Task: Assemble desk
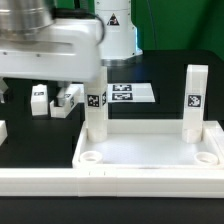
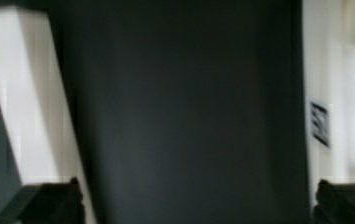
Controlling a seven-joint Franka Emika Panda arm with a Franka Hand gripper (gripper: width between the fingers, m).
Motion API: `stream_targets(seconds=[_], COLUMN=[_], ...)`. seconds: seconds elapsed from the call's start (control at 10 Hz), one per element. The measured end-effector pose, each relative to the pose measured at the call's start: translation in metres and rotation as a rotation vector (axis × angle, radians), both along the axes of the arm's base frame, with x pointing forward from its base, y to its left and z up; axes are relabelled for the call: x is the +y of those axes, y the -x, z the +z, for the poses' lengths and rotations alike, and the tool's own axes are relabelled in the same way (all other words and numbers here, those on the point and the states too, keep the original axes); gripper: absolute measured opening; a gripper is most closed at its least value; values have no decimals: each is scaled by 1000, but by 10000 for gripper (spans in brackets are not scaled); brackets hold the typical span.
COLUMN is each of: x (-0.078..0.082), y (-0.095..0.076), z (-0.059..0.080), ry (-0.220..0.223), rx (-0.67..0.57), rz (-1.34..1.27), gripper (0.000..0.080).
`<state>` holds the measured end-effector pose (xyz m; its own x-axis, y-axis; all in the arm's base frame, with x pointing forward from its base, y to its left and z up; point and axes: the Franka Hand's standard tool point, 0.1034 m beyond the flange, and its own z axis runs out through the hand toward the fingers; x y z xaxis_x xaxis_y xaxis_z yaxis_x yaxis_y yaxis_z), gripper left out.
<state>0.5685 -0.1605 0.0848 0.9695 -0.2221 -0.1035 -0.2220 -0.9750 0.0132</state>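
The white tray-like tabletop (image 1: 150,150) lies at the front with its rim up. Two white legs stand upright in its far corner sockets: one on the exterior view's left (image 1: 95,112), one on the right (image 1: 195,100), each with a tag. The two near sockets (image 1: 92,157) are empty. Loose tagged legs (image 1: 68,98) lie on the black table behind. My arm (image 1: 50,45) hangs to the left of the left leg, and its fingers are above the black table among the loose white parts in view. In the wrist view my gripper (image 2: 195,205) is open with only dark surface between the fingertips (image 2: 49,203). A white tagged part (image 2: 330,120) lies to one side.
The marker board (image 1: 132,93) lies behind the tabletop. A long white rail (image 1: 110,183) runs along the front edge. A white stand with a tag (image 1: 115,25) is at the back. More white parts (image 1: 3,130) sit at the far left.
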Motion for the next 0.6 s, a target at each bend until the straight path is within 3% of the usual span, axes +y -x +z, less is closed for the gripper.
stream_targets(seconds=[0.2, 0.6], x=[-24, -17], y=[27, 32], z=[-11, -16], ry=[-17, -18], rx=[8, 18], rz=[-38, -38], gripper=[649, 649])
